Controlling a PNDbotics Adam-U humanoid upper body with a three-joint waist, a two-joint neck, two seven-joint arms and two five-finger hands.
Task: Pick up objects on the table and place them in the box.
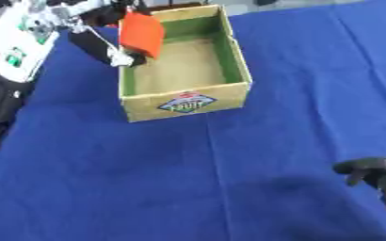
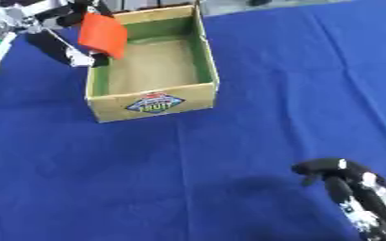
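The table is covered with a blue cloth, and the box stands on it toward the far side. The box is an open cardboard carton with green inner walls, a bare brown floor and a printed label on its near outer wall; nothing can be seen lying on its floor.

The left arm comes in from the far left of the box, its white and black casing lying beside the box's left wall. The left hand is up at the box's far left corner, its fingers closed around the top of an orange object. That orange object, thick and roughly rectangular, hangs over the left rim of the box, partly above the inside and clear of the floor. A thin white finger or rod from the hand slants down outside the left wall.

The right hand shows well away from the box, near the lower right corner, over the blue cloth; whether its dark fingers are curled or straight I cannot tell
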